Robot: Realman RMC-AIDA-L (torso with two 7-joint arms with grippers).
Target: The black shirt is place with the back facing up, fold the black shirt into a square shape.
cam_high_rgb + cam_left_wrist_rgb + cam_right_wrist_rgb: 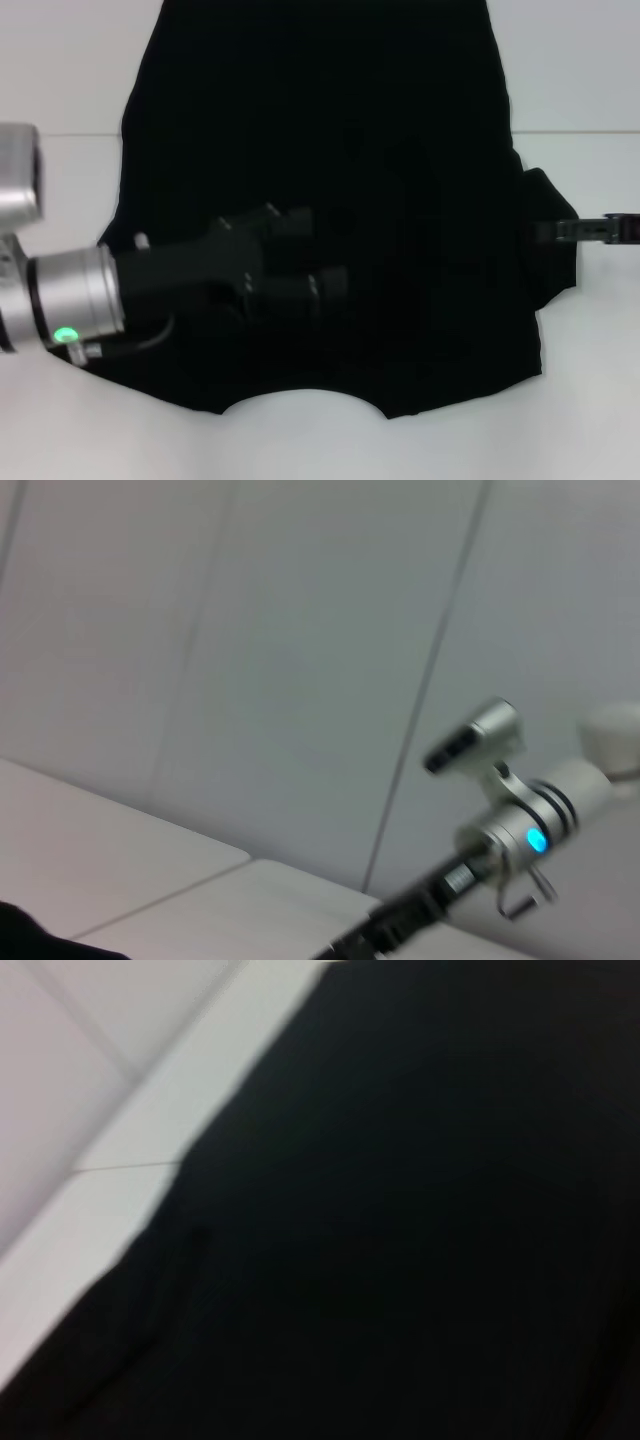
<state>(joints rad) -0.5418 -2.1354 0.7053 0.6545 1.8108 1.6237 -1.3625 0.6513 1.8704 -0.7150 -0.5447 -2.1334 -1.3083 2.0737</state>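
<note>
Head view: black shirt [380, 150] spread flat over white tabletop [600, 400], curved neckline at the near edge, right sleeve bunched at the shirt's right side. Left gripper [325, 255] stretched over the shirt's lower left part, fingers [330, 282] dark against the dark cloth, parted, not pinching fabric. Right gripper [545, 232] reaching in at the right sleeve, tip lost against the fabric; cannot tell its fingers' state. Left wrist view: pale wall, bare tabletop [130, 850], right arm [510, 830] beyond with blue light. Right wrist view: shirt [420, 1220] filling most of the picture, tabletop [120, 1190] at its edge.
</note>
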